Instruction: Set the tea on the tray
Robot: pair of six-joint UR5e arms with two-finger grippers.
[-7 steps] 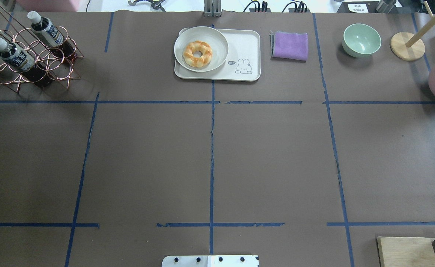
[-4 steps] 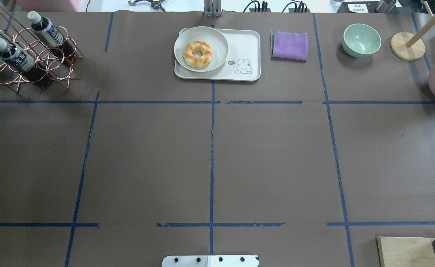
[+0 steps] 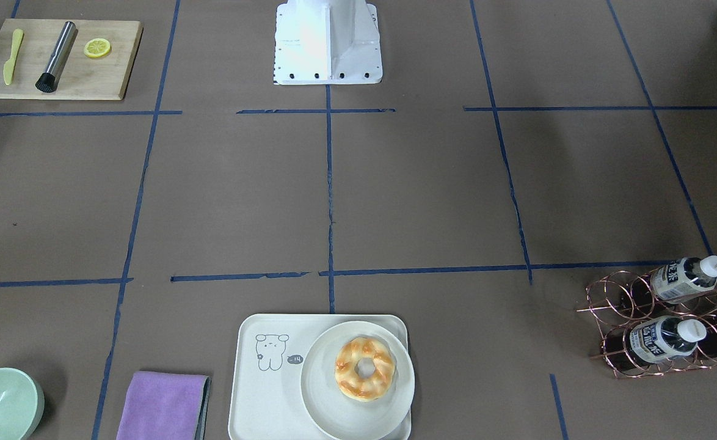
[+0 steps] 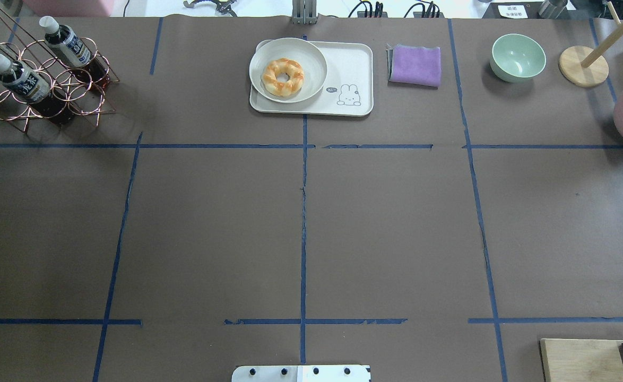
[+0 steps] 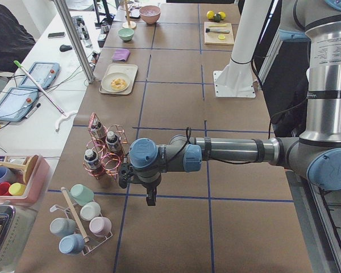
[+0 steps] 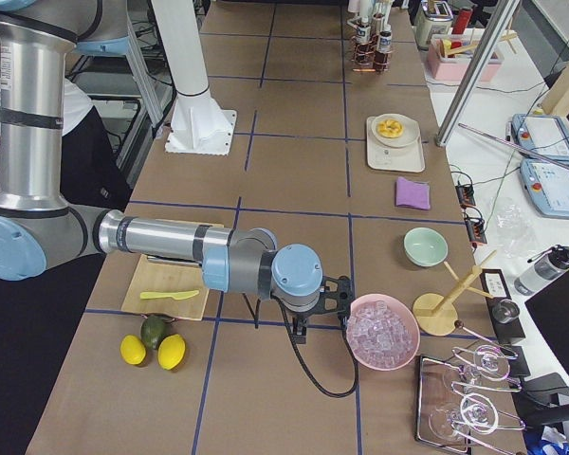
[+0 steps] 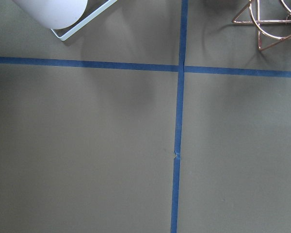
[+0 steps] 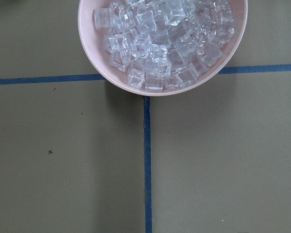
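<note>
The tea bottles, dark liquid with white caps, lie in a copper wire rack [image 4: 51,85] at the table's far left. One bottle [image 4: 67,45] is behind another [image 4: 22,79]; they also show in the front view [image 3: 685,278]. The cream tray [image 4: 351,63] with its cartoon sits at the far middle, and shows in the front view [image 3: 261,391]. My left gripper [image 5: 150,198] hangs pointing down beside the rack, seen only in the left side view; I cannot tell if it is open. My right gripper [image 6: 299,332] is beside the ice bowl, seen only in the right side view; I cannot tell its state.
A round white plate [image 4: 311,58] with a doughnut [image 4: 283,77] fills the tray's left half. A purple cloth [image 4: 415,64], a green bowl [image 4: 518,57] and a pink bowl of ice [image 8: 97,53] stand to the right. A cutting board [image 3: 114,73] lies near the robot's base.
</note>
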